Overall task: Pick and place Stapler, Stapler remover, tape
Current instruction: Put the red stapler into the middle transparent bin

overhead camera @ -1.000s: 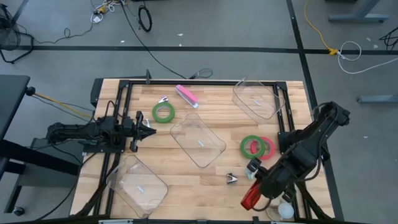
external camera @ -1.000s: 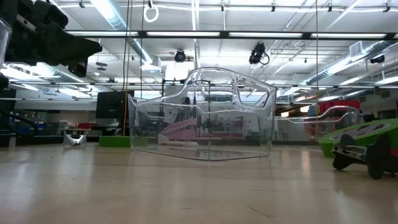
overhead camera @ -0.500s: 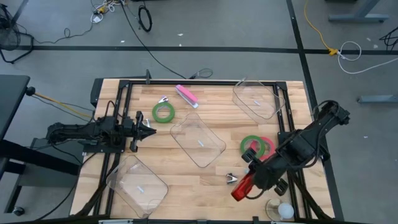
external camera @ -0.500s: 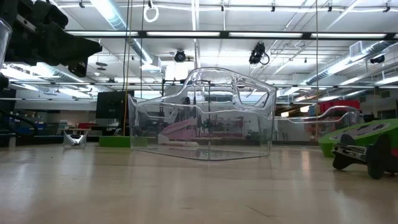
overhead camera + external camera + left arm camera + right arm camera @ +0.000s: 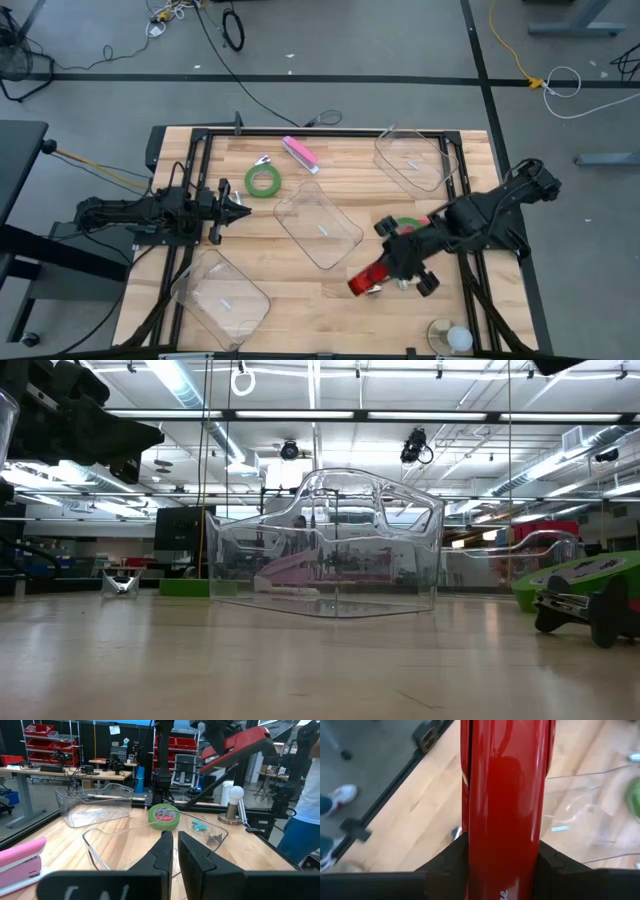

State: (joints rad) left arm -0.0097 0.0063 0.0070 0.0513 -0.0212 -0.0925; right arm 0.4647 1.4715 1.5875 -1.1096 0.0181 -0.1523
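swinging my right fingers, pinching the glossy red stapler, inward from the tabletop edge toward the clear central tray; left fingers pressed together

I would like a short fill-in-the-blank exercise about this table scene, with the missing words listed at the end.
1. The right gripper holds a stapler whose colour is ____.
2. The stapler lying at the far edge of the table is ____.
3. The number of clear plastic trays on the table is ____.
4. The tape ring nearest the left gripper is ____.

Missing words: red; pink; three; green
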